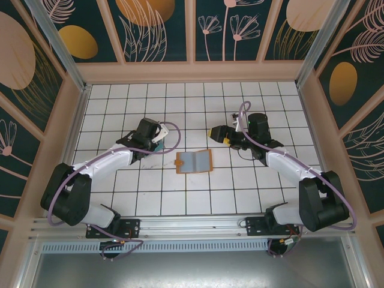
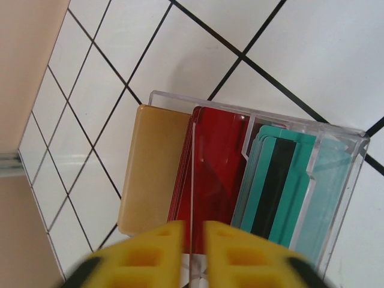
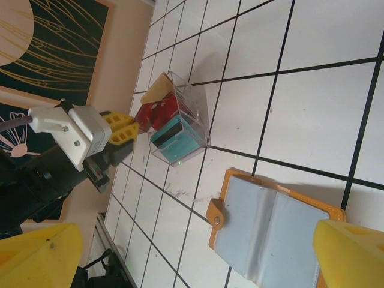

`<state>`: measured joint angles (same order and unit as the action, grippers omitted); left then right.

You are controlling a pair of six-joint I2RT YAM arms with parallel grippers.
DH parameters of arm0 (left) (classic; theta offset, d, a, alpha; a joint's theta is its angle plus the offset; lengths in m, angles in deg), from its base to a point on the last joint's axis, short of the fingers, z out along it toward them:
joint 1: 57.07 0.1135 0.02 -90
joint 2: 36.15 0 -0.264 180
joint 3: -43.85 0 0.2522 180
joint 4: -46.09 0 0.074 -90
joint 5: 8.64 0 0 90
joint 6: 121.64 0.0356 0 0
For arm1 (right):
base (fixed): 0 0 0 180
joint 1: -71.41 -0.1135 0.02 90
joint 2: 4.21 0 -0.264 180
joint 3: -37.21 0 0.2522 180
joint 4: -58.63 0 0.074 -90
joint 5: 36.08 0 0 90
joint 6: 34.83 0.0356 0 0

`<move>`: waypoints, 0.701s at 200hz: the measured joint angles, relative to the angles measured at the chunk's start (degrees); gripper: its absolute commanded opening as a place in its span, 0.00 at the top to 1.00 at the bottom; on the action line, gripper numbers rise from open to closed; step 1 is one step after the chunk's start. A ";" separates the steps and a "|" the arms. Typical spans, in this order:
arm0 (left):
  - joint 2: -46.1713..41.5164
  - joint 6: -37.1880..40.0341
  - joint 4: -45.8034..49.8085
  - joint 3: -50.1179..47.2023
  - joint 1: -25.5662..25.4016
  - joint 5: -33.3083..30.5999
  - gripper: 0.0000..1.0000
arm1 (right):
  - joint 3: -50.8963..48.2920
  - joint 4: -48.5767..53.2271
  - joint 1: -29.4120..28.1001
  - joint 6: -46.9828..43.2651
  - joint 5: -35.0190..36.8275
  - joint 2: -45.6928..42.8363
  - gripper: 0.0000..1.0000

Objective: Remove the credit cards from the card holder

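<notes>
Holder (image 1: 194, 161) lies open, pockets look empty. Cards (image 2: 210, 174) (tan, red, teal) stand in clear box (image 2: 345, 174) left of holder. Left gripper (image 2: 193, 234) at box, jaws narrowly parted, grasp unclear. Right gripper (image 3: 192, 249) spread wide, empty, just beyond holder. Judged nearly done.

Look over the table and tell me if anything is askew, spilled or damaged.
Nothing looks spilled or damaged. The card holder lies open and turned slightly askew, its pockets apparently empty. The tan, red and teal credit cards stand sorted by colour in a clear box at the left gripper.
</notes>
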<state>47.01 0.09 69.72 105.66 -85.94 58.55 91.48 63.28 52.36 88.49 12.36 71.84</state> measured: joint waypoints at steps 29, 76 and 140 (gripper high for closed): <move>0.04 0.42 -0.92 -0.61 0.07 -0.66 0.61 | 0.00 0.00 0.00 0.02 -0.09 0.00 0.01; 0.02 0.42 -1.88 -1.66 0.50 -1.73 0.57 | 0.00 -0.04 0.00 0.02 -0.11 0.00 0.01; -0.52 -4.35 -1.22 3.54 0.81 -1.53 0.04 | 0.00 0.00 -0.02 0.02 0.13 0.00 0.01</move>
<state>46.48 -4.26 68.49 109.20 -85.13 57.02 91.48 63.28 52.34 88.51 12.49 71.84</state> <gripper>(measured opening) 0.763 0.987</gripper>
